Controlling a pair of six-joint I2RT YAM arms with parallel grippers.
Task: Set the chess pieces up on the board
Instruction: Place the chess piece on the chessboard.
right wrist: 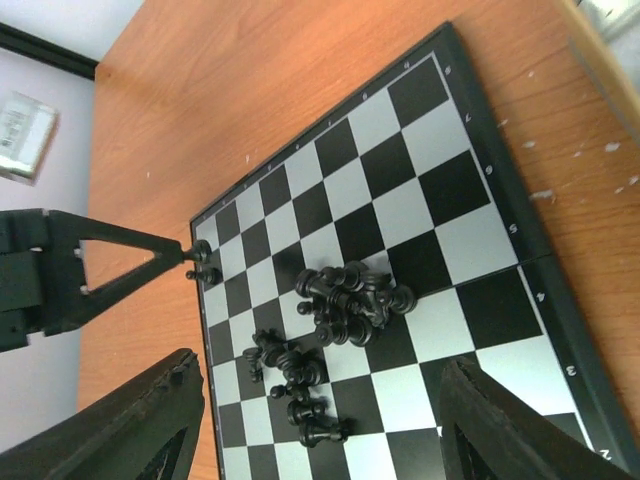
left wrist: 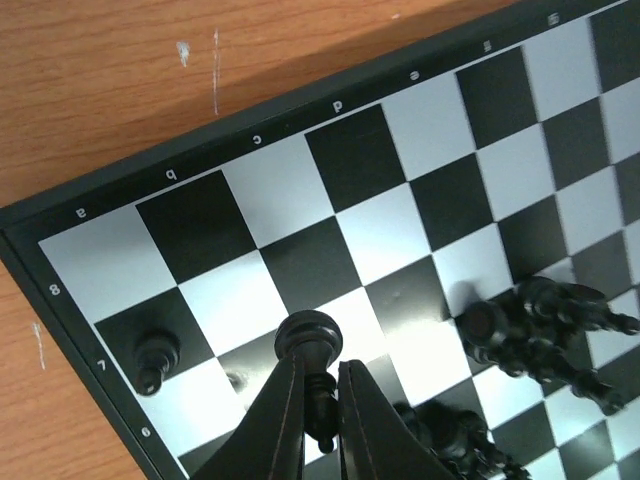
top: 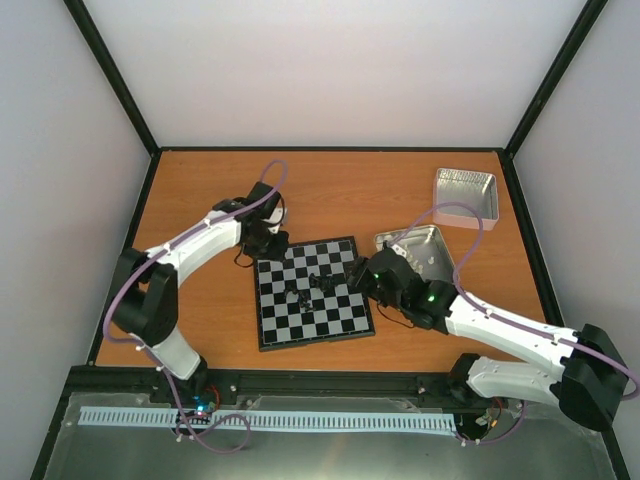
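Note:
The board lies at the table's middle. Black chess pieces lie in a heap near its centre, with a smaller heap beside it. My left gripper is over the board's far-left corner, shut on one black piece held just above the squares. One black pawn stands on the left edge file. My right gripper is open and empty over the board's right edge, its fingers spread wide. The heaps lie ahead of it in the right wrist view.
Two shiny metal tins stand right of the board, one close behind my right arm and one at the far right. Bare orange table surrounds the board. Black frame posts edge the table.

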